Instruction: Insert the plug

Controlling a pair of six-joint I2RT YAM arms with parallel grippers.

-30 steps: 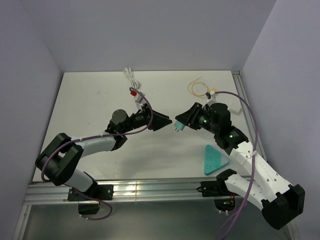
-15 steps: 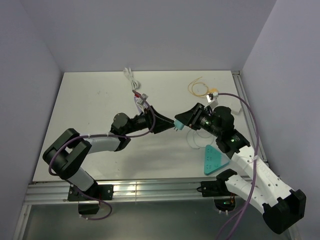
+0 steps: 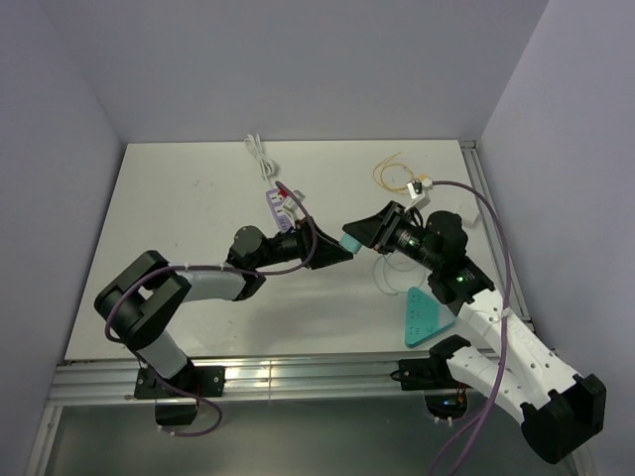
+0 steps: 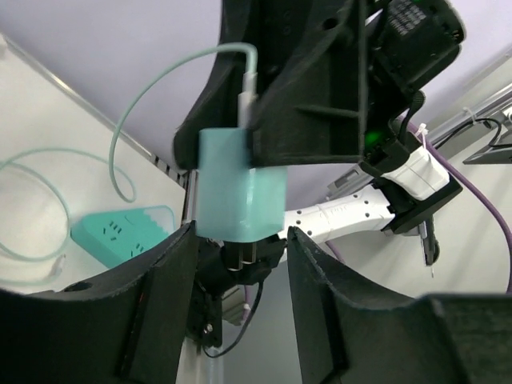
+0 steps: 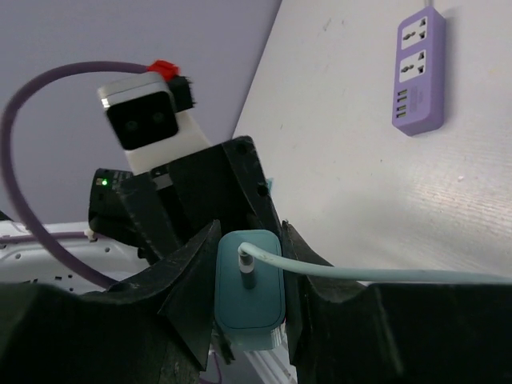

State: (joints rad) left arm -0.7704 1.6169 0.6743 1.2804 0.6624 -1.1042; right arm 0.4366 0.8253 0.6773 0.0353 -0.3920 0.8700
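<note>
**Editor:** Where is the plug?

**Photographer:** The blocky teal plastic plug (image 4: 240,188) hangs above the white desk (image 3: 179,218). The right pincer (image 5: 250,264) is clamped on its cable end. That leaves the prong end free for the left pincer (image 4: 240,240) (a handover, by the look of it), whose jaws stand apart astride it.

**Editor:** Gripping?

**Photographer:** Contact cannot be made out, and the prongs sit in shadow. From above, the left wrist half covers the flat purple plastic power strip (image 5: 418,72).

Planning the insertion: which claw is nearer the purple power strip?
Left. The left claw is just right of the purple power strip; the right claw, gripping the teal plug, is farther right, beyond the left claw's tips.
</note>
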